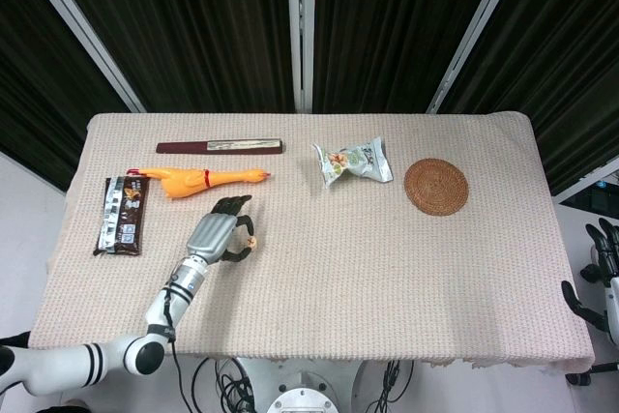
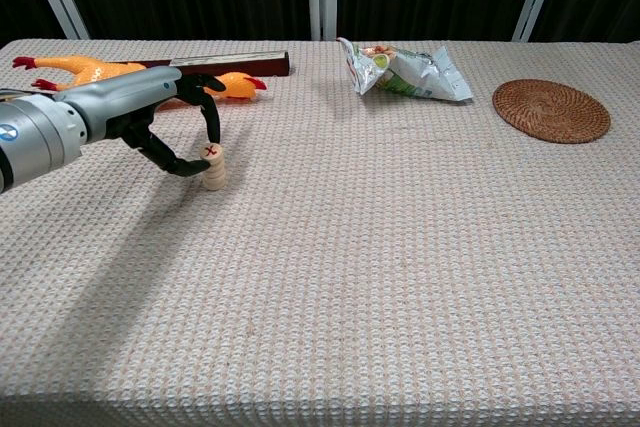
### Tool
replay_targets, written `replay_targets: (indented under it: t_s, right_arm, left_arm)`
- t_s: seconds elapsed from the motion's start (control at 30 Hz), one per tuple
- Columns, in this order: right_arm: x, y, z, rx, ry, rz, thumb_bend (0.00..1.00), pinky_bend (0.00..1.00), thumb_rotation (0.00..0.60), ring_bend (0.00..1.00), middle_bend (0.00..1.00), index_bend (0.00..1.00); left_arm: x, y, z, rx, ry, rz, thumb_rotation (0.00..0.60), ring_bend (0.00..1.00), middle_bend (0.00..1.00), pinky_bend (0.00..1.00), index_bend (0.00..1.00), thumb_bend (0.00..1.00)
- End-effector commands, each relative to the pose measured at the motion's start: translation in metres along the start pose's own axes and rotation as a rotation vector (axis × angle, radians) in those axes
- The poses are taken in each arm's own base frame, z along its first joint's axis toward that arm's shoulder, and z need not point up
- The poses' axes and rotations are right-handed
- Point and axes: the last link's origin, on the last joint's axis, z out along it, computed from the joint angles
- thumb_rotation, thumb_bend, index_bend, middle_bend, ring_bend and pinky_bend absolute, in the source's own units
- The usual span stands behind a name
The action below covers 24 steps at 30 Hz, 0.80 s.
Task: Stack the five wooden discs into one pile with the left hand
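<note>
On the counter's (image 2: 420,277) left side, we see our left hand (image 2: 165,117) curled around the top of the stack of wooden discs (image 2: 213,168), fingertips touching the red-marked top disc. Our right hand (image 1: 604,273) hangs off the counter's edge, fingers apart, holding nothing.

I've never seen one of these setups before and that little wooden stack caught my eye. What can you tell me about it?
The stack is a short upright column of pale wooden discs; how many is hard to tell. The top disc bears a red X. It stands on the woven tablecloth at the left, in front of the rubber chicken. The left robot hand curls over it, a fingertip at the top disc's rim and a thumb alongside.
</note>
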Motion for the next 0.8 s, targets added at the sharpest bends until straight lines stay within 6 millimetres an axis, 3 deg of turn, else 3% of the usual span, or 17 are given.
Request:
replay_targets:
  t_s: [0.03, 0.8]
  right_arm:
    - [-0.0001, 0.0, 0.0, 0.0, 0.0, 0.0, 0.28, 0.0, 0.6, 0.0, 0.0, 0.0]
    - [-0.0004, -0.0004, -0.0001, -0.002, -0.004, 0.008, 0.28, 0.0, 0.6, 0.0, 0.0, 0.0]
  left_arm:
    - [0.0002, -0.0003, 0.0002, 0.0, 0.001, 0.0, 0.6, 0.0, 0.03, 0.0, 0.5, 0.31]
    - [0.0003, -0.006, -0.0015, 0.011, -0.011, -0.012, 0.6, 0.0, 0.03, 0.0, 0.43, 0.31]
